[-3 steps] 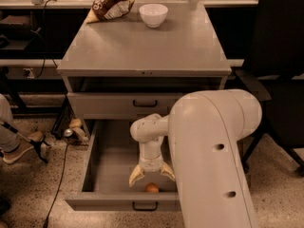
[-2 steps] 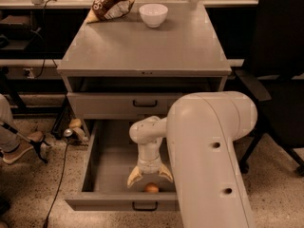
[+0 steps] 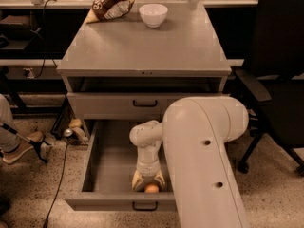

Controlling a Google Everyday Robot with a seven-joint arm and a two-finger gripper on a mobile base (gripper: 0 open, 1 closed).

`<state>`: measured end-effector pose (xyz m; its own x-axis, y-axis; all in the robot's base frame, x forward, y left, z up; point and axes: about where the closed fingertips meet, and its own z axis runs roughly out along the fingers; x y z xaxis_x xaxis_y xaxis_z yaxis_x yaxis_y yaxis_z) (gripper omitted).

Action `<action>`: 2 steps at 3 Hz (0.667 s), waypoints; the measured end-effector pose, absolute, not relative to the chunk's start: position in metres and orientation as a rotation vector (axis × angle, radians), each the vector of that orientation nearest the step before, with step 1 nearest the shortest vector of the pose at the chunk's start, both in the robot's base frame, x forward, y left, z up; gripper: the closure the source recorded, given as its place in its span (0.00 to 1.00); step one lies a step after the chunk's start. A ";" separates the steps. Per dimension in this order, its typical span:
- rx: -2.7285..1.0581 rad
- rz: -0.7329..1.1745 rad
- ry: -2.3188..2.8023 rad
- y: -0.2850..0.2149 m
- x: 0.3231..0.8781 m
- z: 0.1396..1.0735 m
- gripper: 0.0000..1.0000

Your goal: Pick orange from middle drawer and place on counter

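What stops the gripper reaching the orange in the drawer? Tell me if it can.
Likely yes: the gripper is down in the open drawer, fingers spread either side of the orange, nothing between.

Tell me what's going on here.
The robot's arm reaches down into the open middle drawer. Its gripper sits low near the drawer's front, fingers spread on either side of the orange, which looks not yet lifted. The counter above carries a bowl and a snack bag at its back; the orange is not there yet.
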<state>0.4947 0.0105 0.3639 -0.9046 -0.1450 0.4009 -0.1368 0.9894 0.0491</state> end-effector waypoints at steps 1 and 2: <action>0.191 -0.034 -2.717 0.005 0.495 0.360 0.49; 0.221 -0.069 -2.748 0.001 0.497 0.374 0.81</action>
